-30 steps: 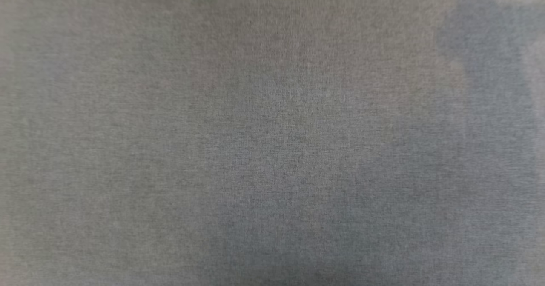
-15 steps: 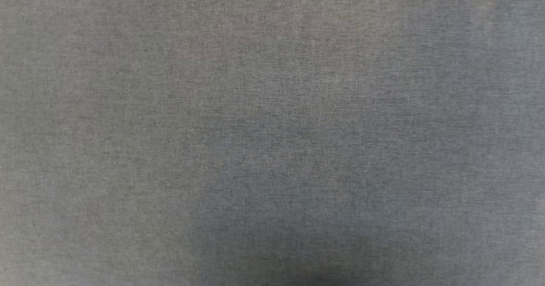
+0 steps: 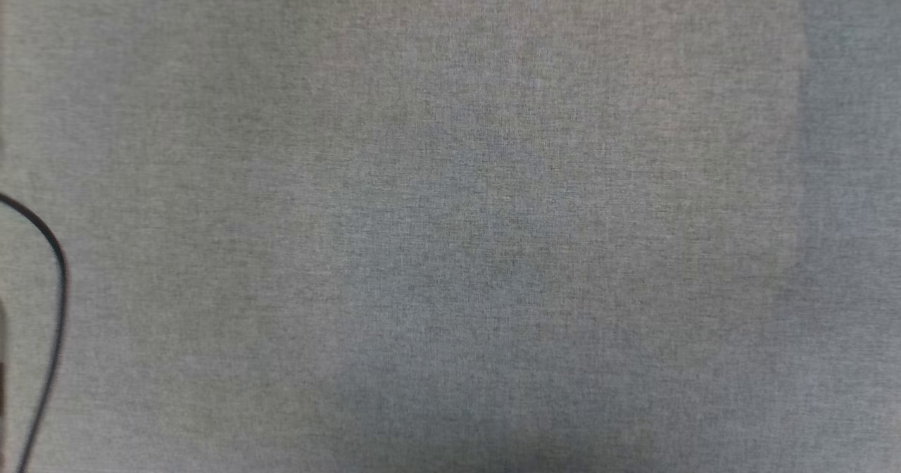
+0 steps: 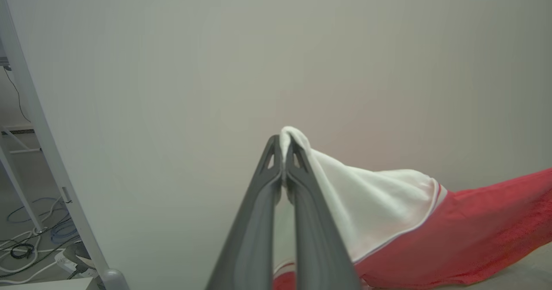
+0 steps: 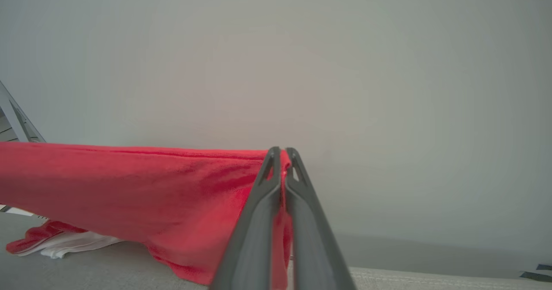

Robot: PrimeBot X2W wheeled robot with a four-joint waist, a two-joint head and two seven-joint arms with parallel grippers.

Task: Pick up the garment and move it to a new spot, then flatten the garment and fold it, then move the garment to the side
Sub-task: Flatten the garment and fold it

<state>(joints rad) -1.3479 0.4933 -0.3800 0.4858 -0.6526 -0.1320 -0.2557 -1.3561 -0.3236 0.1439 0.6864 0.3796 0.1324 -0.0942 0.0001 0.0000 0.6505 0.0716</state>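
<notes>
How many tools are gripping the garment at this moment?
2. The left tool is shut on the white sleeve of the garment; the right tool is shut on its red edge.
</notes>
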